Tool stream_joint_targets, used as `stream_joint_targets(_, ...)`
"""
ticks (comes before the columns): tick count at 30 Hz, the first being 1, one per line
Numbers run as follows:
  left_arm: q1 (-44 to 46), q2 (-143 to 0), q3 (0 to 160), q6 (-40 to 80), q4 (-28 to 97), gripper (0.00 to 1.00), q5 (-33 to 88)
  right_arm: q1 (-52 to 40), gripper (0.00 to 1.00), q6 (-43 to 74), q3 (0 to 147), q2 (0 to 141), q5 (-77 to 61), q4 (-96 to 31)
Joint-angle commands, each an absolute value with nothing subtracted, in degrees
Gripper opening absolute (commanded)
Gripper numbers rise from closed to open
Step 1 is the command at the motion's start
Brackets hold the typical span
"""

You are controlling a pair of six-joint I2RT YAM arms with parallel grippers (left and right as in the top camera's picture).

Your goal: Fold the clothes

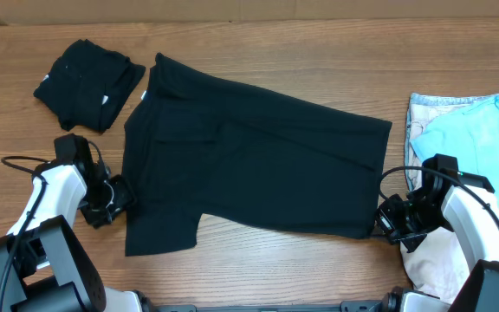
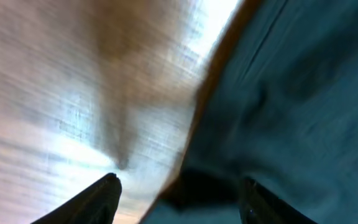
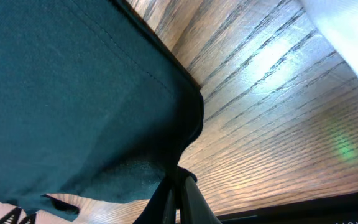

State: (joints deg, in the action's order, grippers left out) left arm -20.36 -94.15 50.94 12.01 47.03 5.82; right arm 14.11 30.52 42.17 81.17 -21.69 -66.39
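Observation:
A black shirt [image 1: 258, 165] lies spread flat across the middle of the wooden table [image 1: 275, 52]. My left gripper [image 1: 121, 198] sits low at the shirt's left edge. In the left wrist view it [image 2: 179, 186] is open, and the edge of the shirt [image 2: 291, 93] lies between its fingers [image 2: 104, 193], with bare wood on the left side. At the lower right corner of the shirt is my right gripper [image 1: 379, 221]. In the right wrist view it [image 3: 179, 177] is shut on that corner of the black cloth [image 3: 73, 93].
A folded black garment [image 1: 89, 82] rests at the back left. At the right edge, a light blue printed T-shirt [image 1: 483, 139] lies on white pieces [image 1: 427, 260], close to my right arm. White cloth [image 3: 347, 31] also shows in the right wrist view.

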Motion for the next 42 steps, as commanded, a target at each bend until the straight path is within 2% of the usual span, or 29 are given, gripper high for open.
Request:
stream_joint_targets(1,-20.45,-94.41,51.51,12.49,46.00,0.62,7.73,13.89,0.04,30.00,43.27,81.10,-22.15,-66.13)
stream_joint_targets(13,-19.64,-94.41,50.11,11.09,55.42,0.58,8.36,13.89,0.04,29.98,43.27,81.10,-22.15,-66.30)
stream_joint_targets(22,-19.49,-94.41,42.11,11.86,47.53,0.56,7.05,13.89,0.04,29.98,43.27,81.10,-22.15,-66.32)
stream_joint_targets(23,-19.49,-94.41,42.11,11.86,47.22,0.54,7.07,13.89,0.04,29.98,43.27,81.10,-22.15,-66.32)
stream_joint_targets(24,-19.49,-94.41,42.13,11.84,46.54,0.47,7.11,13.89,0.04,29.98,43.27,81.10,-22.15,-66.32)
stream_joint_targets(26,-19.49,-94.41,42.30,11.84,45.82,0.18,8.25,13.89,0.04,29.98,43.27,81.10,-22.15,-66.32)
stream_joint_targets(27,-19.49,-94.41,42.76,11.81,46.11,0.07,9.56,13.89,0.04,29.98,43.27,81.10,-22.15,-66.32)
stream_joint_targets(28,-19.49,-94.41,43.55,11.79,46.94,0.04,11.07,13.89,0.04,29.98,43.27,81.10,-22.15,-66.35)
stream_joint_targets(32,-19.49,-94.39,49.39,10.61,53.12,0.04,13.28,13.89,0.04,29.74,43.27,81.10,-22.13,-66.32)
stream_joint_targets(37,-19.49,-94.39,62.98,9.19,63.48,0.04,9.72,13.89,0.04,29.50,43.27,81.10,-22.13,-66.61)
stream_joint_targets(42,-18.26,-94.39,77.08,9.19,66.30,0.04,12.38,13.89,0.04,28.03,43.27,81.10,-21.10,-67.24)
